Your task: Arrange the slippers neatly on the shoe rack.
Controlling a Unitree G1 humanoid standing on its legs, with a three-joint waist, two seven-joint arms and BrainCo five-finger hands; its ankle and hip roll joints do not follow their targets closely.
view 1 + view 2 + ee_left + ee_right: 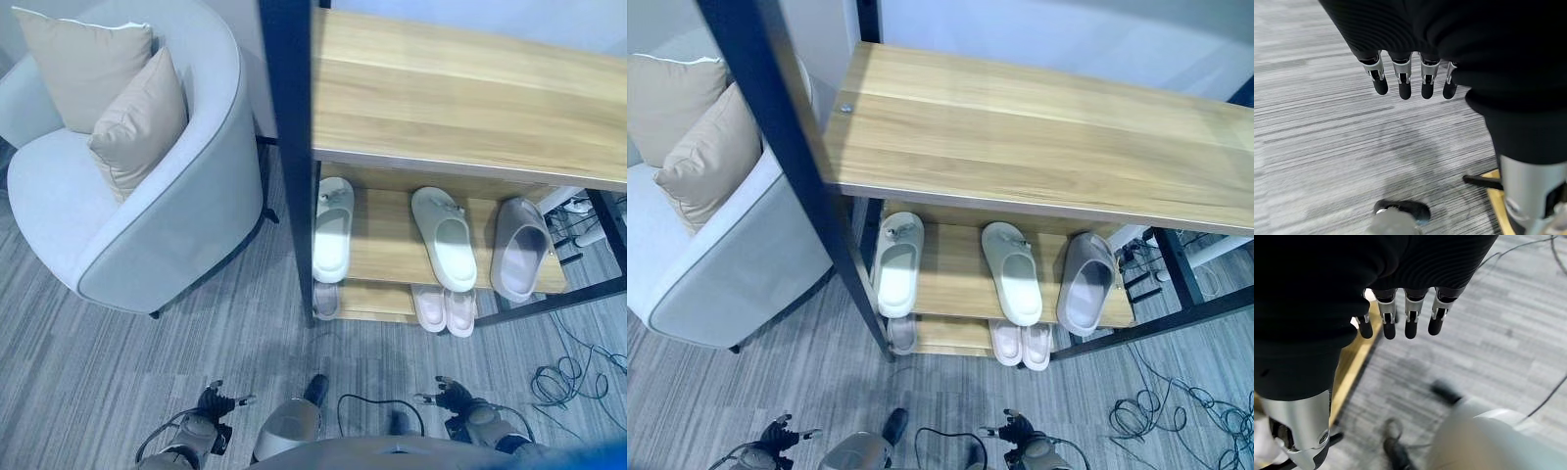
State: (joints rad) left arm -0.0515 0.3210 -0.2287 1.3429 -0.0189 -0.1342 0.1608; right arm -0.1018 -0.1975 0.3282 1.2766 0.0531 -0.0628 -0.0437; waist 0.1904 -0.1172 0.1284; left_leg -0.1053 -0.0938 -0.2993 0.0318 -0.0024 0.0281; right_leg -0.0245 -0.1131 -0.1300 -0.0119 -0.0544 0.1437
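Two robot hands are seen low over the grey floor (118,362), short of the shoe rack (294,147): the left robot hand (217,403) and the right robot hand (453,397), both with fingers loosely straight and nothing held. No slipper is carried in either.

On the shoe rack, the middle shelf (387,245) is seen to carry three slippers: a white slipper (333,227) just beside the dark front post, a second white slipper (444,238) lying slightly askew near the shelf's middle, and a grey slipper (519,250) at the end away from the post, its sole overhanging the front edge. On the lower shelf a pale pink pair (443,309) is set side by side, and another pale slipper (326,299) is partly hidden by the post. No slipper is seen on the floor, but the task is not yet done; what is left is bringing the two white slippers together and pairing the grey one.

In the head views the rack, its bare wooden top (1038,127) and an armchair (127,206) with cushions (137,122) beside the rack are shown. In the wrist views the fingers (1403,81) are shown closely instead, along with the dark ribbed cover (1327,274) and a wooden edge of the rack (1354,360) near the right robot hand.
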